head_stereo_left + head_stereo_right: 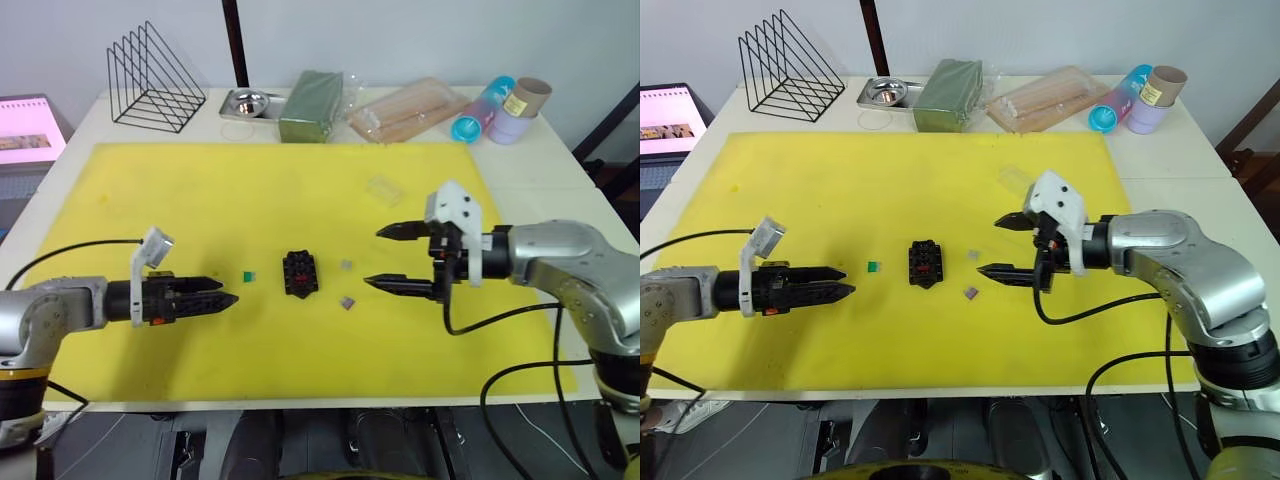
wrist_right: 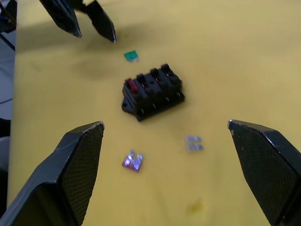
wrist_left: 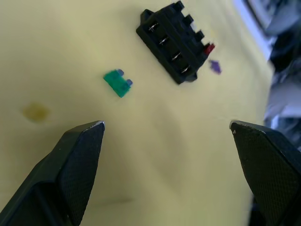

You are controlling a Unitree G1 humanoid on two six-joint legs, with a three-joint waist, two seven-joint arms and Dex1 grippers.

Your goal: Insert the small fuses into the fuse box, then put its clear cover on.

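Yellow mat [image 1: 200,180], fuse box [image 1: 300,272] holding only the red fuse [image 2: 132,86]; both jaws apart and empty, next needing the green fuse [image 1: 248,272] pinched.

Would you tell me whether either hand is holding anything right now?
Nothing is held: the left hand and right hand are both open, over the yellow mat.

A white rectangular counter [image 1: 560,185] carries a large yellow mat [image 1: 200,190], backed by a pale wall [image 1: 400,35], with an open laptop [image 1: 665,115] at far left.
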